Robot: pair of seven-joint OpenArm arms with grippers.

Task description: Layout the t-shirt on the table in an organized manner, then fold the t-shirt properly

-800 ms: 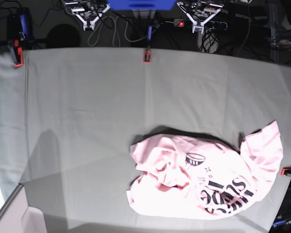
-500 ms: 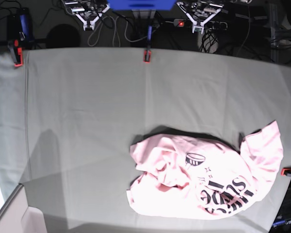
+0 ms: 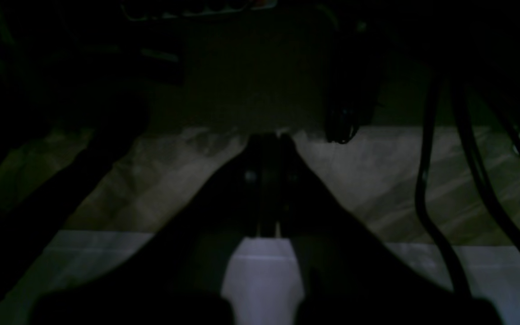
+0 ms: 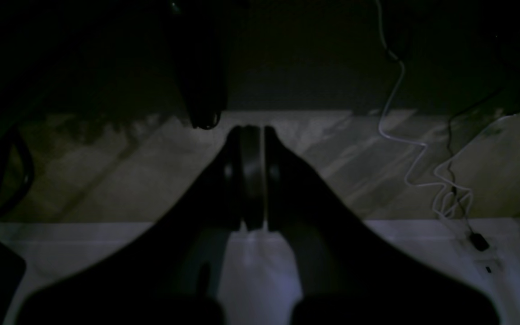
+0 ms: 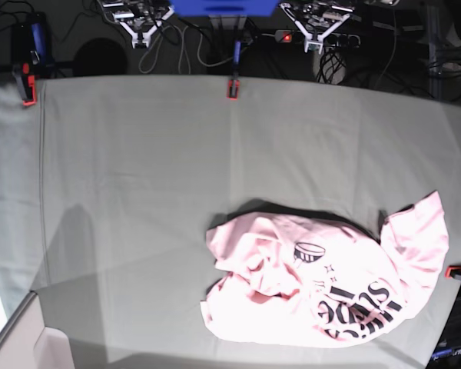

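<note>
Nothing moves since earlier: shirt (image 5: 326,280) lies crumpled on table (image 5: 138,177), both grippers (image 3: 266,140) (image 4: 252,131) closed, empty, parked; layout and folding remain.

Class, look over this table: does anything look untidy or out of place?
Yes. The t-shirt lies crumpled near the table's edge, folded over itself with its lettering partly hidden, not spread flat.
</note>
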